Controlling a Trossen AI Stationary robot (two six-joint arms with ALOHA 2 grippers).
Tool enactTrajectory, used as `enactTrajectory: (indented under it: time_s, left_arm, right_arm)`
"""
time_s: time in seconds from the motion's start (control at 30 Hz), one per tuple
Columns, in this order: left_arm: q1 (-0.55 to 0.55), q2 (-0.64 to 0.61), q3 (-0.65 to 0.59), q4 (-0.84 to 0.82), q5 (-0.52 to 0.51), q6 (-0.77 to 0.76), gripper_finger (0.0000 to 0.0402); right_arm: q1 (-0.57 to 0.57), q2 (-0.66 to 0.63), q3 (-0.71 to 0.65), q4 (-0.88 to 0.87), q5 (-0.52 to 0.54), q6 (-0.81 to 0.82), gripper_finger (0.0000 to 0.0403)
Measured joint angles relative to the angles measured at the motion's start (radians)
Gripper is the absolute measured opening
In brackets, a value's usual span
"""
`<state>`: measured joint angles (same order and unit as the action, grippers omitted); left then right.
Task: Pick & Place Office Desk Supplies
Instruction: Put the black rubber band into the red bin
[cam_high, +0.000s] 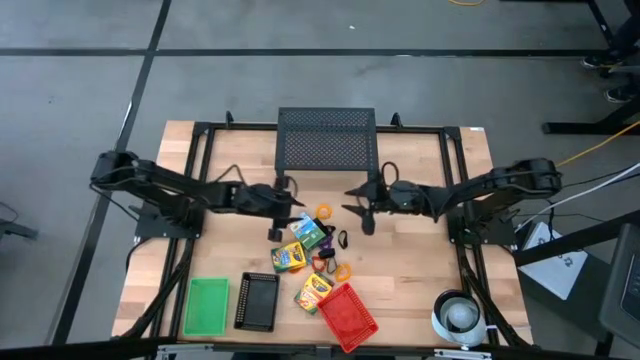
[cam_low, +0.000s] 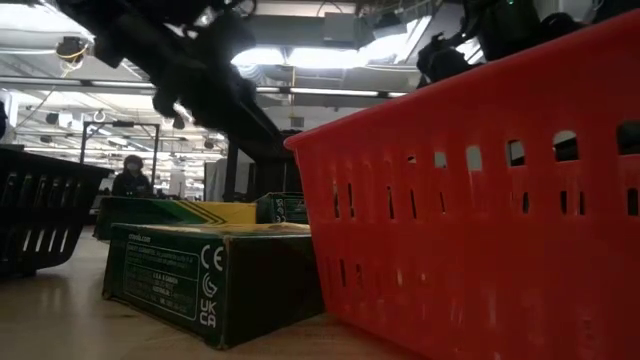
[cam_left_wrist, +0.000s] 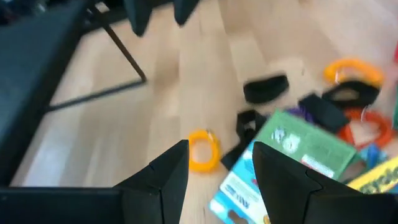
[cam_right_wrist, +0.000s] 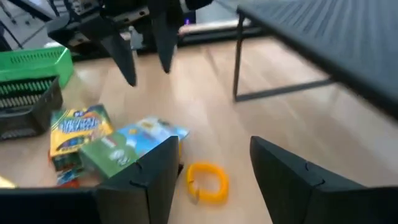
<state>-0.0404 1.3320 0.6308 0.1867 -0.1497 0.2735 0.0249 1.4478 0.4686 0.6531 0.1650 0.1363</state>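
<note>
High view | left gripper spread | right gripper spread | glossy yellow ring between, on wood-grain table

Both arms are dark, nearly black, built of slim links joined by bulkier rounded joints, and each is mounted on a black base at a side edge of the table. Thin black cables loop along the links near the wrists. The left gripper has two broad, matte black fingers with angular, wedge-shaped tips and flat faces. The right gripper has the same pair of dark, faceted fingers, widening toward their roots. No markings show.
</note>
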Motion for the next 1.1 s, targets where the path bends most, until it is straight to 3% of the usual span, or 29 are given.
enactTrajectory:
  time_s: [0.27, 0.6, 0.7, 1.0, 1.1]
  left_arm:
    - [-0.007, 0.087, 0.027, 0.016, 0.050, 0.000, 0.0175]
    - [-0.006, 0.230, 0.116, 0.134, 0.239, 0.024, 0.0161]
    - [-0.013, 0.276, 0.168, 0.157, 0.315, 0.067, 0.0136]
    - [-0.028, 0.392, 0.297, -0.041, 0.326, 0.164, 0.0023]
    - [-0.029, 0.420, 0.319, -0.072, 0.324, 0.172, 0.0004]
  right_arm:
    - [0.048, 0.020, 0.015, -0.290, 0.074, 0.190, 0.0201]
    - [0.064, 0.020, 0.015, -0.287, 0.153, 0.207, 0.0201]
    - [0.062, 0.020, 0.015, -0.287, 0.153, 0.204, 0.0201]
    - [0.061, 0.019, 0.015, -0.283, 0.149, 0.193, 0.0201]
    - [0.061, 0.019, 0.015, -0.282, 0.149, 0.185, 0.0201]
